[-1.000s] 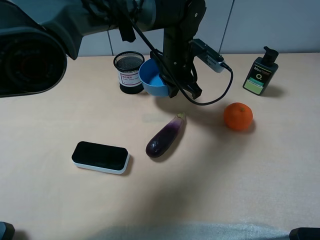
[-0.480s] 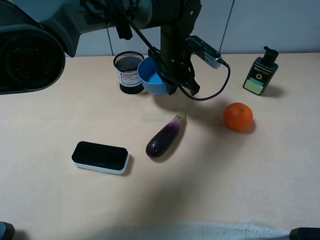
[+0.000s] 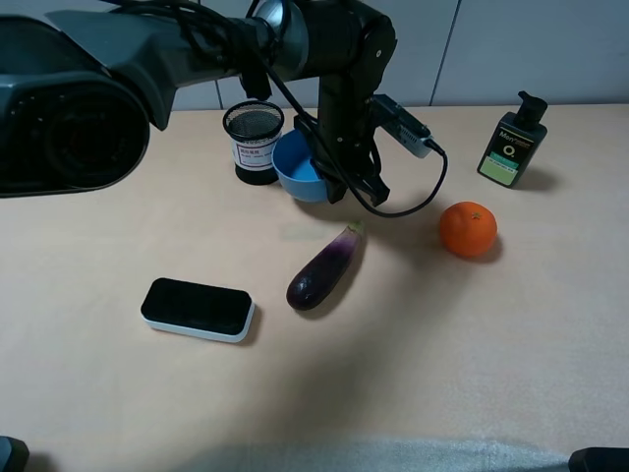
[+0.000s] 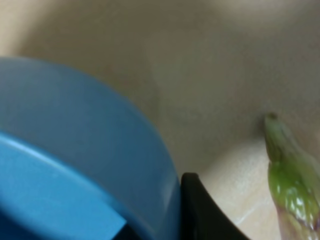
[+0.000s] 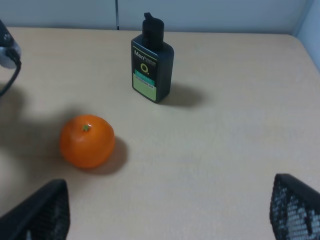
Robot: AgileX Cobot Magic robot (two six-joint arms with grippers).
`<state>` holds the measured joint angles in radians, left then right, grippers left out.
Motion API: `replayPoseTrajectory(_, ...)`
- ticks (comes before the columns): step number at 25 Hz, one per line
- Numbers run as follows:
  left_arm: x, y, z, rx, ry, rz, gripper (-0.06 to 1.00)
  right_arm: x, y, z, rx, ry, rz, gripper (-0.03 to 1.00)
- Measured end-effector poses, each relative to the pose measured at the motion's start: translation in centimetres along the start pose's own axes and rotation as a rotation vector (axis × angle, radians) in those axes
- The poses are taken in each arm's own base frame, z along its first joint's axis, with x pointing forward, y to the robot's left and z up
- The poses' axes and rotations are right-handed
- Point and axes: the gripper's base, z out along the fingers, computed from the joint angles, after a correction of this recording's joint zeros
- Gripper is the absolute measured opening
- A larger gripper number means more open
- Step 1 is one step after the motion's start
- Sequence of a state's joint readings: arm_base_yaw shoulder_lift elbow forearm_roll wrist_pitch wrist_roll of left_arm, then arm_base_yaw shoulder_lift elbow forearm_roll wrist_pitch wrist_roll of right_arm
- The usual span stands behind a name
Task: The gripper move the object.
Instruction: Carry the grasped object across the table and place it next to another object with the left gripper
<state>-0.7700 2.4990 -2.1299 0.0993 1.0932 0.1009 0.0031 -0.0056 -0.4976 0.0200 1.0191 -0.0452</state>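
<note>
The blue bowl [image 3: 298, 167] is tilted, right beside the black mesh cup [image 3: 254, 143] at the back of the table. My left gripper [image 3: 334, 183] is shut on the bowl's rim on the side away from the cup, with a black cable [image 3: 413, 202] trailing to the right. In the left wrist view the bowl [image 4: 75, 160] fills the left part of the frame, with one dark finger [image 4: 200, 212] against its wall. I cannot tell whether the bowl touches the table. My right gripper [image 5: 170, 210] is open and empty, with fingers [image 5: 42, 212] spread wide.
A purple eggplant [image 3: 324, 267] lies just in front of the bowl; its green stem [image 4: 287, 170] shows in the left wrist view. An orange [image 3: 468, 229] and a dark pump bottle [image 3: 511, 143] stand to the right. A black and white device [image 3: 197, 309] lies front left.
My left gripper has lowered the blue bowl towards the table, next to the mesh cup. Nothing else has moved.
</note>
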Motion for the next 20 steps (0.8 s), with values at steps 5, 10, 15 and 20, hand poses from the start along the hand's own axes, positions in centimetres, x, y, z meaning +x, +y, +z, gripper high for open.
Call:
replayPoseTrajectory(5,-0.10,0.06,0.09,-0.007,-0.010,0.003,0.04,0.00,0.00,0.00,0.000,0.000,0.000,0.61)
replayPoseTrajectory(10,-0.25,0.09,0.08,-0.010,-0.026,0.004,0.04,0.00,0.00,0.00,0.000,0.000,0.000,0.61)
replayPoseTrajectory(15,-0.24,0.09,0.08,-0.011,-0.025,0.004,0.04,0.00,0.00,0.00,0.000,0.000,0.000,0.61)
replayPoseTrajectory(20,-0.07,0.08,0.09,-0.009,-0.006,0.005,0.06,0.00,0.00,0.00,0.000,0.000,0.000,0.61)
